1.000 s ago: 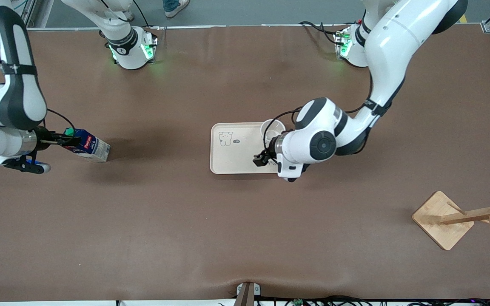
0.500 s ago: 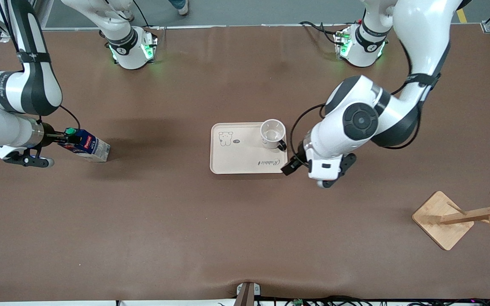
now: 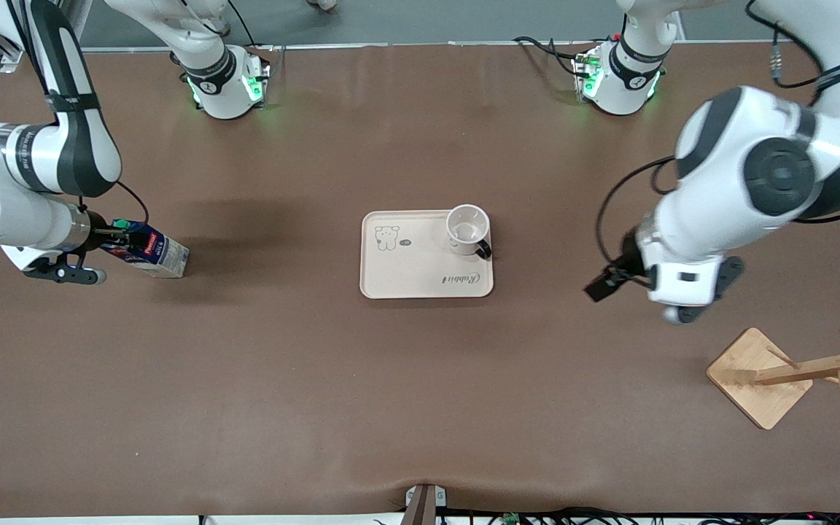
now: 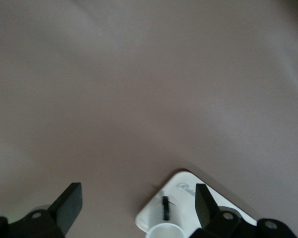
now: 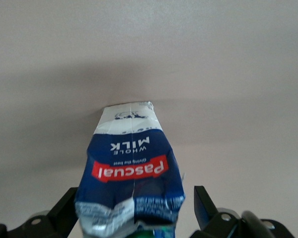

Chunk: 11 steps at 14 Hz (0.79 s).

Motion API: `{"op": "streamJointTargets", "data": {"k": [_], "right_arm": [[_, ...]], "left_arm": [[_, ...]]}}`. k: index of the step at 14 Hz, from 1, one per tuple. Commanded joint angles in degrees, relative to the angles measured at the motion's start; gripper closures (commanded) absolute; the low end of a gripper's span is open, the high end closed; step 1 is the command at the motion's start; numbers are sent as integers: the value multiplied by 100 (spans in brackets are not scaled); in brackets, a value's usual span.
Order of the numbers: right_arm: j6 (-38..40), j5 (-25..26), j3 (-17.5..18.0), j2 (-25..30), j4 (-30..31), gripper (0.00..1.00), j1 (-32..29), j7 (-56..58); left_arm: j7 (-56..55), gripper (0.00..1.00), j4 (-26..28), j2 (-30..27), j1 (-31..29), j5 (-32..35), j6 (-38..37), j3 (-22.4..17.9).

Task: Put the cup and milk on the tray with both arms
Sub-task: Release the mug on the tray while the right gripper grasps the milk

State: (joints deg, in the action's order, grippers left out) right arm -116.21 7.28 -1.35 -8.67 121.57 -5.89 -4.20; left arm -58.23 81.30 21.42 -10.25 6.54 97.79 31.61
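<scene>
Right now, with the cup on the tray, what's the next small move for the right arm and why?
Probably close the right gripper on the milk. Its open fingers already flank the carton's top in the right wrist view, and the carton stands on the table toward the right arm's end, off the tray. The cup is placed; the left gripper is open, clear of the tray.

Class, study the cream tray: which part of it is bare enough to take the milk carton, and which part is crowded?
The tray is bare between the bear drawing and the "Rabbit" script, along its edge nearer the front camera. It is crowded only at the corner toward the left arm's end, where the cup stands.
</scene>
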Motion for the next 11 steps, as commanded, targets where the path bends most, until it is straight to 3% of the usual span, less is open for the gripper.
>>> {"op": "streamJointTargets", "data": {"k": [1, 2, 3, 5, 8, 11], "right_arm": [[-61, -103, 39, 313, 341, 54, -79, 24], [271, -313, 39, 314, 280, 88, -62, 172], [613, -585, 39, 305, 184, 100, -61, 278], [994, -938, 38, 278, -53, 100, -44, 524], [1275, -948, 30, 270, -449, 100, 158, 517], [1416, -939, 30, 252, -757, 100, 272, 481]], "left_arm": [[836, 0, 96, -340, -441, 76, -277, 3], [1257, 0, 88, -401, -582, 76, -426, 3], [1627, 0, 87, -472, -705, 76, -541, -6], [2304, 0, 87, -665, -968, 76, -700, 3], [3106, 0, 87, -805, -1171, 111, -761, -14], [3221, 0, 79, -920, -1154, 619, -841, 64]]}}
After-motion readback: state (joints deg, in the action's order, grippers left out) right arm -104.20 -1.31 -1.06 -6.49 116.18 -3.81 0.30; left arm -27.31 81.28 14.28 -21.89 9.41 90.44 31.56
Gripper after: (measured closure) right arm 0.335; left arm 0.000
